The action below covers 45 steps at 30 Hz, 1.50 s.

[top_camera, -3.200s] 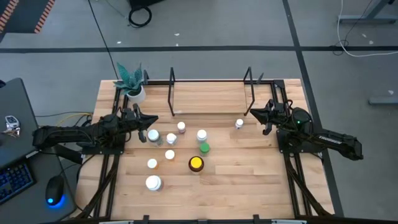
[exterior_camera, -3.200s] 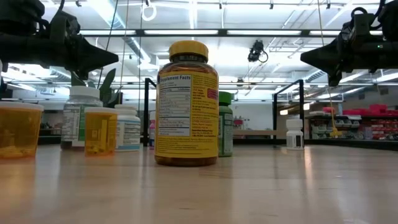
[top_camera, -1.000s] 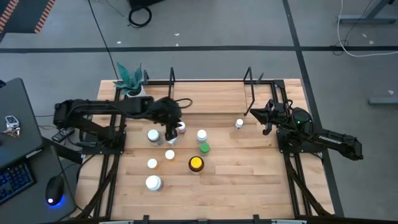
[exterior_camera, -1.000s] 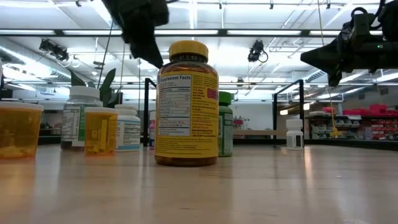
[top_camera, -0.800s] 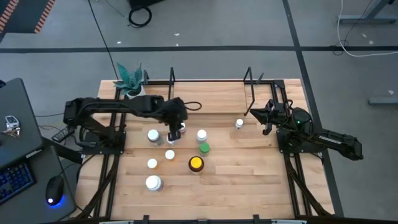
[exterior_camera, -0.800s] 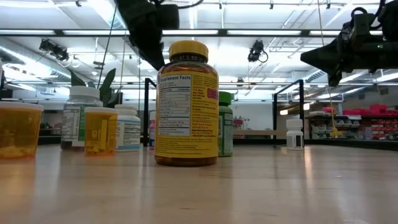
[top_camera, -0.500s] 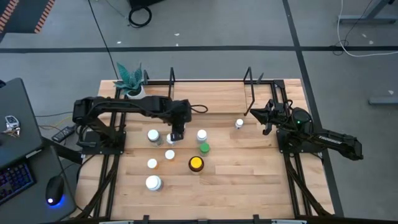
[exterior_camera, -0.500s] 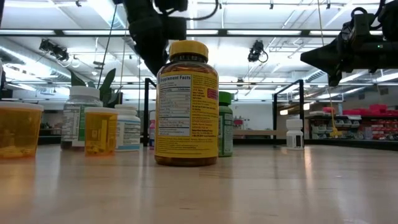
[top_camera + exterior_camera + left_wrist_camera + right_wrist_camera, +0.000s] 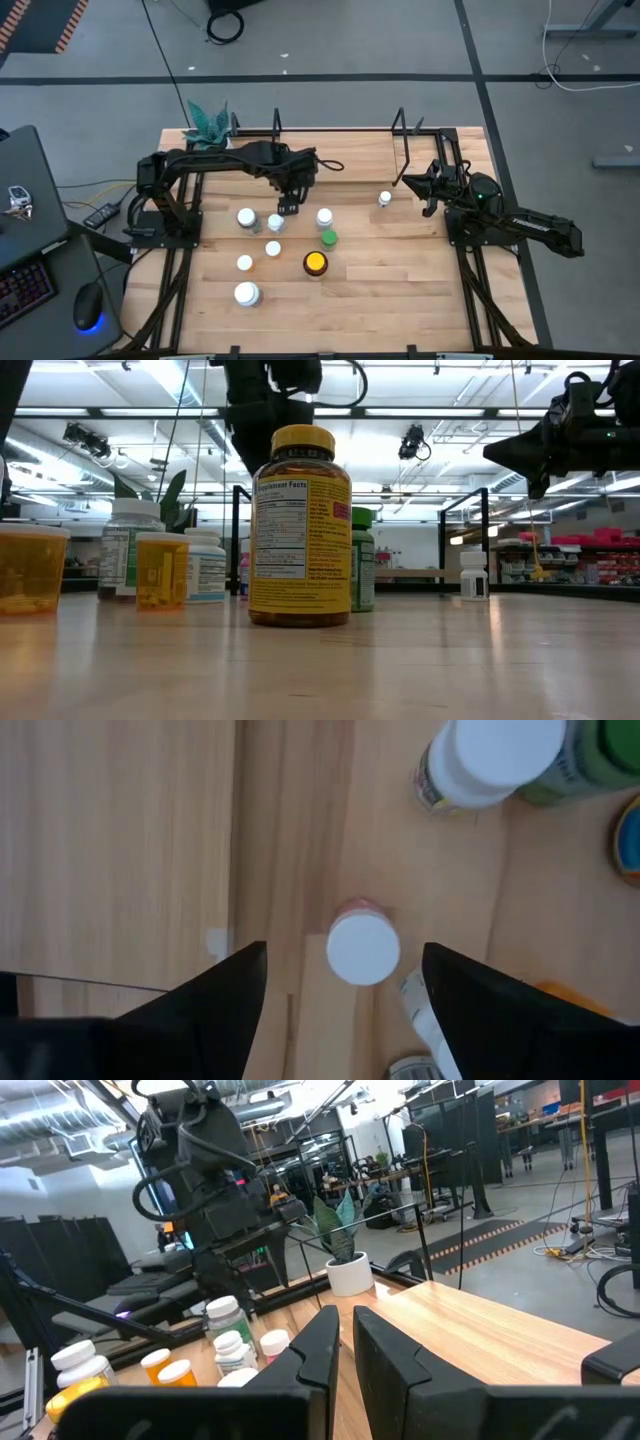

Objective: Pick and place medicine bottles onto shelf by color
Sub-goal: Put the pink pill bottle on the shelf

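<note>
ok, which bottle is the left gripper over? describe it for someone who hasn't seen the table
Start at the shelf and come to its front edge. The open left gripper hangs over a small white-capped bottle. Pinkish body, the smallest in the cluster, standing nearest the shelf.

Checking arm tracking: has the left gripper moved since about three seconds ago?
Yes. In the high view the left gripper has swung from near the plant pot toward the table's middle, now open above a small white-capped bottle.

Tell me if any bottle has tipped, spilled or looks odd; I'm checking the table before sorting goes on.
Nothing stands out. The bottles stand upright and capped, with no pills spilled on the table. The left gripper hangs open above a small white-capped bottle; the right gripper waits shut near the shelf.
</note>
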Motion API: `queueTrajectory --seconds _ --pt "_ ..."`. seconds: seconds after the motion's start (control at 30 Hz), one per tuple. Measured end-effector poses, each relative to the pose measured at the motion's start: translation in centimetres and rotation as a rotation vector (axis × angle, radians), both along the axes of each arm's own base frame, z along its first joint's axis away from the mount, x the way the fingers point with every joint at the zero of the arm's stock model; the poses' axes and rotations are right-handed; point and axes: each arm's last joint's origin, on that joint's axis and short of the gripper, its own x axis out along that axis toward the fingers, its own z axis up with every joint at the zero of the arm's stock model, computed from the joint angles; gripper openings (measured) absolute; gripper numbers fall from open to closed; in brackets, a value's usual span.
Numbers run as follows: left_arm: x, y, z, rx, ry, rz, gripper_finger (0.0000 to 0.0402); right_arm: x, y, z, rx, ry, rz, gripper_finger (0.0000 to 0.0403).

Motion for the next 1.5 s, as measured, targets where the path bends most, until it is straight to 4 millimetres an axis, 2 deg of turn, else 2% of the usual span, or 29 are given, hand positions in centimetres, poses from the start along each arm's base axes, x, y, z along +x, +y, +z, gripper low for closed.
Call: queueTrajectory --seconds 0.27,0.6,1.1,1.5 --pt "0.3 -0.4 -0.3 -0.018 0.003 -0.006 0.0281 0.0 0.0 0.0 0.000 0.000 0.000 0.0042" --pt "1.6 -0.5 -3.3 -0.024 0.101 -0.066 0.0311 0.0 0.0 0.0 0.000 0.000 0.000 0.0042" --pt "2.5 -0.3 -6.7 -0.038 0.219 -0.071 0.0308 0.0 0.0 0.0 0.000 0.000 0.000 0.0042" --pt "1.8 -0.4 -8.7 -0.044 0.239 -0.062 0.0290 0.0 0.0 0.0 0.000 0.000 0.000 0.0042"
